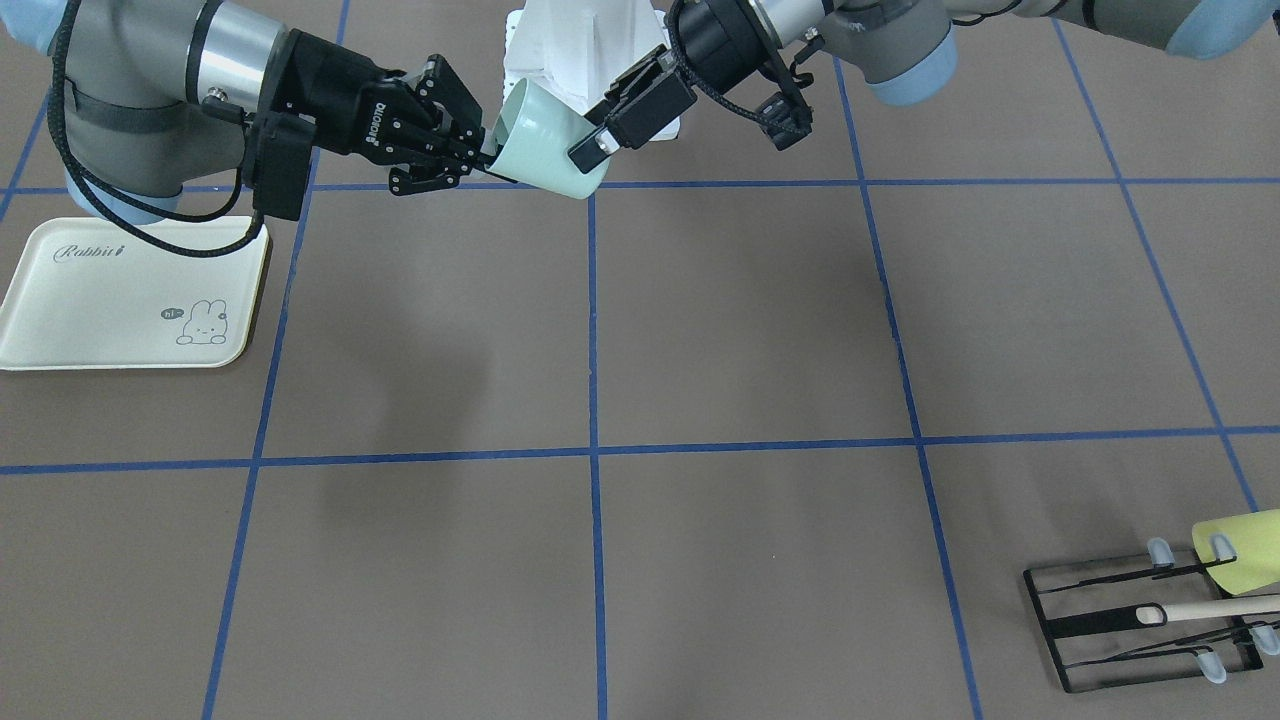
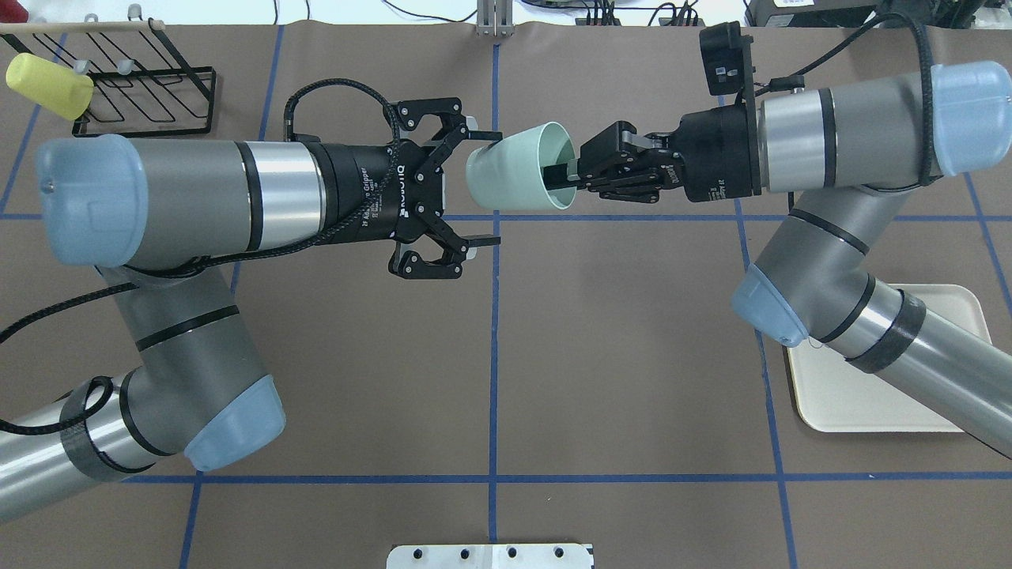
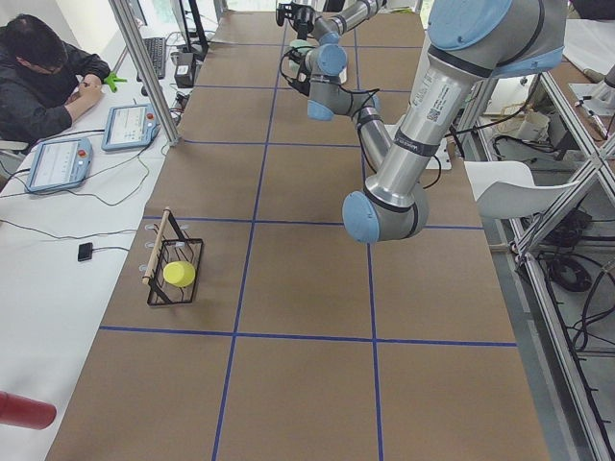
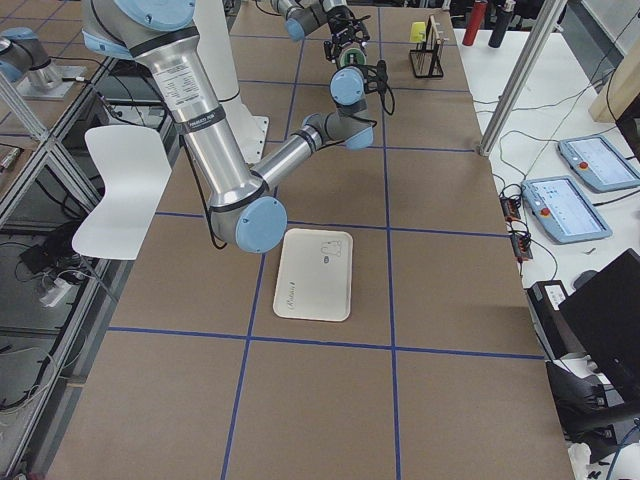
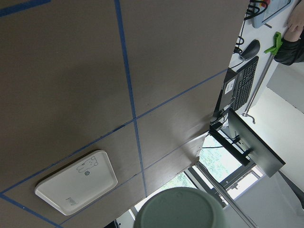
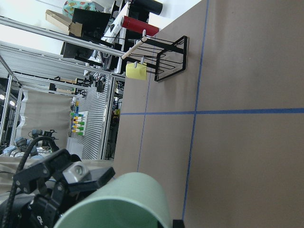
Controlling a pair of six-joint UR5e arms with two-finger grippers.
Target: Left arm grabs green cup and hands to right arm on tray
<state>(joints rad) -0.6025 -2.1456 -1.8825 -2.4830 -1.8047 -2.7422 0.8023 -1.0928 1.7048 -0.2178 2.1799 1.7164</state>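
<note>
Pinching the green cup [image 2: 506, 170]; right claw [image 2: 571, 178] half-hidden inside.

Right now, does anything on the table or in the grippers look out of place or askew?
Nothing spilled or damaged. The green cup hangs sideways in mid-air, pinched by its rim in the right gripper, while the left gripper stands open at its base; the tray is bare.

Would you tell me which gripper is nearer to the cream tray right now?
Right. The right gripper, pinching the green cup by its rim, is on the tray side of the cup; the left gripper, open at the cup's base, lies beyond the cup.
</note>
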